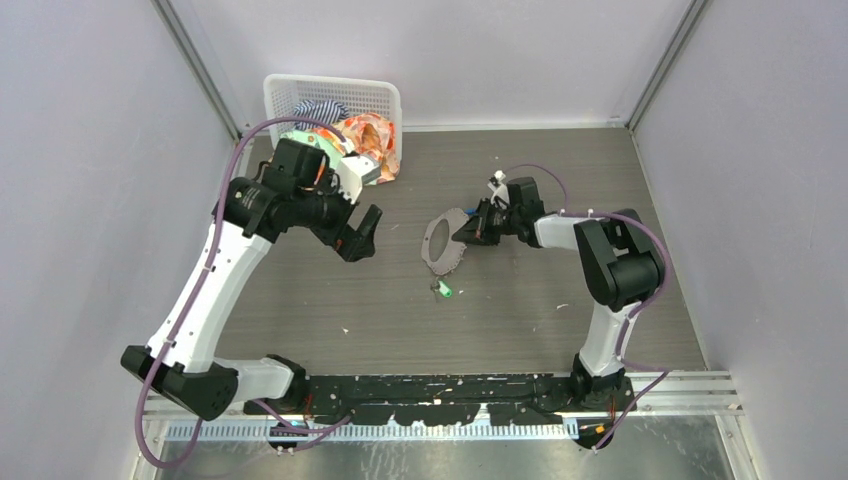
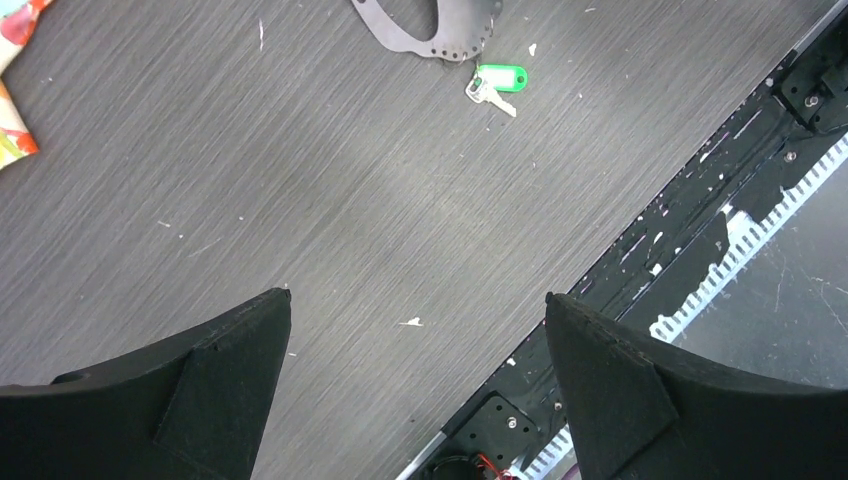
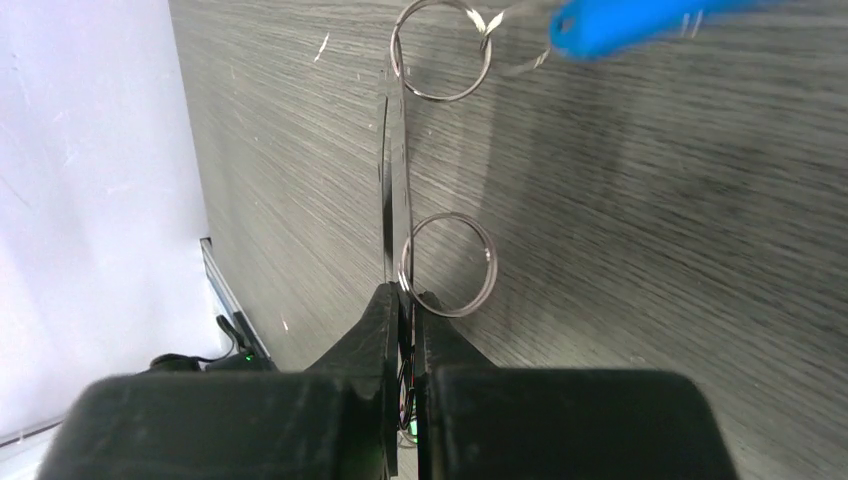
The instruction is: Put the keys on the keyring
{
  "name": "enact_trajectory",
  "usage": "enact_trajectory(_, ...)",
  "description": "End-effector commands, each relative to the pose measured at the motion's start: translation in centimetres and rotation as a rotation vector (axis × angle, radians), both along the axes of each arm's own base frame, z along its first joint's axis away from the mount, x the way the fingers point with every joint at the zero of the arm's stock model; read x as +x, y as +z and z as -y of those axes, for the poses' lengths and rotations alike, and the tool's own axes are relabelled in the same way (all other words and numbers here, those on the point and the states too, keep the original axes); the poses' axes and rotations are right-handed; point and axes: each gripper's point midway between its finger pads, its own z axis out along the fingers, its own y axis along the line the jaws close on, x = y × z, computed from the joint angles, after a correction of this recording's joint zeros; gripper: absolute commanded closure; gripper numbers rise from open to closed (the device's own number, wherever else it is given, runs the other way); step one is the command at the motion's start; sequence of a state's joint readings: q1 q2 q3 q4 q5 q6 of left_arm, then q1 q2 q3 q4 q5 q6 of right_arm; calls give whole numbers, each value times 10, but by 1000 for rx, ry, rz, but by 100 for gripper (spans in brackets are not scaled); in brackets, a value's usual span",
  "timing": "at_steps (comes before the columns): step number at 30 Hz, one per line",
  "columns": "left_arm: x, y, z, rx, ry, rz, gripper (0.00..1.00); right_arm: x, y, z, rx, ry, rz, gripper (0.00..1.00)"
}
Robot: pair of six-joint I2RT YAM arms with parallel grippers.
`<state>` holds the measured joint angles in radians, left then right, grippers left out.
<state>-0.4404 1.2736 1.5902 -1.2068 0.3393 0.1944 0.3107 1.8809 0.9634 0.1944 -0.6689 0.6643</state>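
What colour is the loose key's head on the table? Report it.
Silver; the key shows best in the left wrist view.

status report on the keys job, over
left claw open, empty. right claw shut on large thin grey keyring. small green-tagged key loose on table, unobstructed.

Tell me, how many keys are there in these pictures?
2. The green-tagged key lies on the table beside the keyring. The blue-tagged key sits at a small wire ring on the keyring's edge, which the right pincer pinches. More could be hidden.
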Motion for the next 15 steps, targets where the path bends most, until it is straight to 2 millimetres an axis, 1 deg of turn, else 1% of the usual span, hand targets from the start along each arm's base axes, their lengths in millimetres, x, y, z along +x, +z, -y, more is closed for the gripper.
enact_trajectory(1, -5, 3, -5, -3, -2, 29, 0, 25, 14, -6, -5, -35, 66, 93)
enact_trajectory(2, -4, 4, -5, -10, 2, 36, 0, 25, 7, -2, -36, -46, 51, 86)
enact_trajectory(3, -2, 5, -4, -18, 7, 52, 0, 24, 1, 2, -66, -57, 36, 78)
enact_trajectory(5, 0, 4, -5, -24, 24, 62, 0, 21, -4, 6, -104, -57, 25, 50)
enact_trajectory(6, 1, 3, -5, -26, 31, 68, 0, 21, -4, 9, -124, -56, 32, 34)
enact_trajectory(7, 2, 1, -5, -23, 35, 67, 0, 20, -1, 11, -134, -53, 36, 13)
enact_trajectory(8, 4, -2, -6, -17, 41, 63, 0, 20, 2, 14, -158, -53, 48, 1)
enact_trajectory(10, 8, -5, -8, -9, 55, 61, 0, 20, 13, 20, -200, -54, 64, 0)
enact_trajectory(13, 22, -5, -15, -17, 92, 63, 0, 24, 45, 30, -251, -83, 134, 0)
enact_trajectory(15, 36, -3, -24, -35, 122, 73, 0, 26, 69, 42, -295, -125, 186, 0)
